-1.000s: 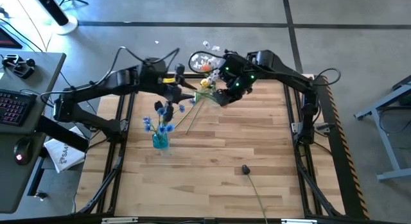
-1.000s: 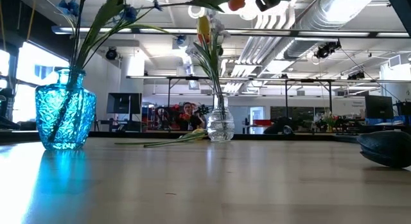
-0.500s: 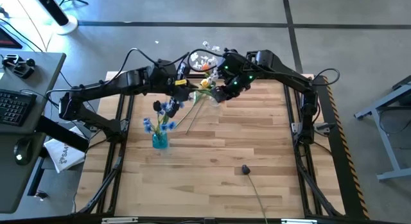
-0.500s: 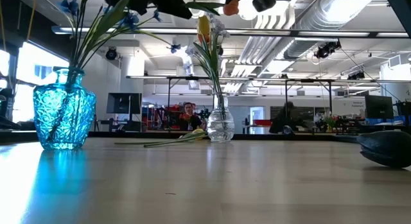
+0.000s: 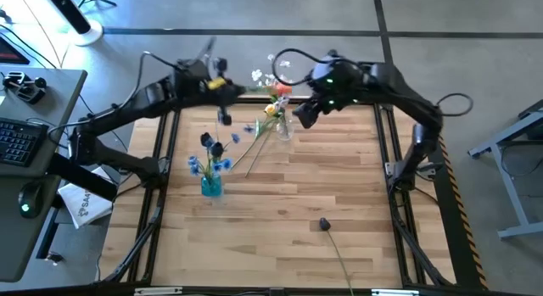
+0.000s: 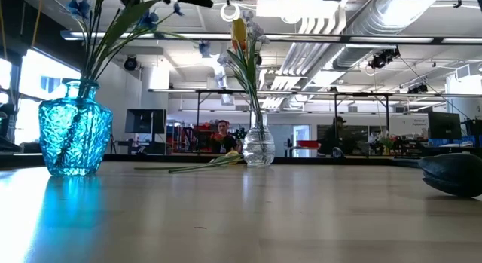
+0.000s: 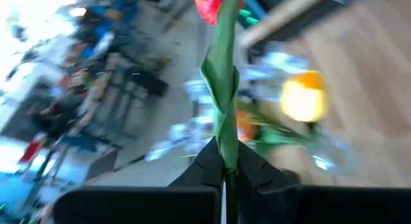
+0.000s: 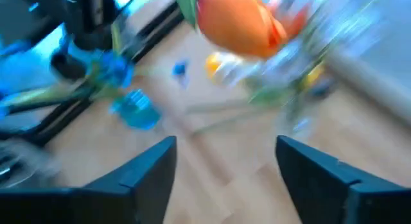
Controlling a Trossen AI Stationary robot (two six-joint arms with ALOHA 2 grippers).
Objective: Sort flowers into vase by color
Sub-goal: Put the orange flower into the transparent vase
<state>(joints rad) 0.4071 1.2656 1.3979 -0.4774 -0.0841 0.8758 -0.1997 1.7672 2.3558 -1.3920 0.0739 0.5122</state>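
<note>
Fingers of the left hand (image 7: 226, 176) are pressing together on the green stem of an orange-red tulip (image 7: 214, 4), as the left wrist view is showing; the stem is running straight out from between them toward the head. In the high view this left hand (image 5: 222, 86) is hanging over the far left part of the table (image 5: 339, 186), and the tulip (image 5: 281, 89) is reaching to the right, above the clear vase (image 5: 283, 129). The right hand (image 8: 225, 169) is standing wide apart and is gripping nothing, with the tulip head just in front of it; from above, the right hand (image 5: 304, 114) is waiting close beside the clear vase.

That vase is already carrying a yellow flower (image 5: 271, 110) and white sprigs (image 5: 258, 75). The blue vase (image 5: 211, 186) with blue blossoms (image 5: 198, 164) is standing nearer, on the left. One stem (image 5: 253, 153) is lying on the table between the vases, and a dark flower (image 5: 325, 225) is lying near the front.

I judge the step is a handover just finishing. Next, the right hand needs to close on the stem and take it back from the left hand.
</note>
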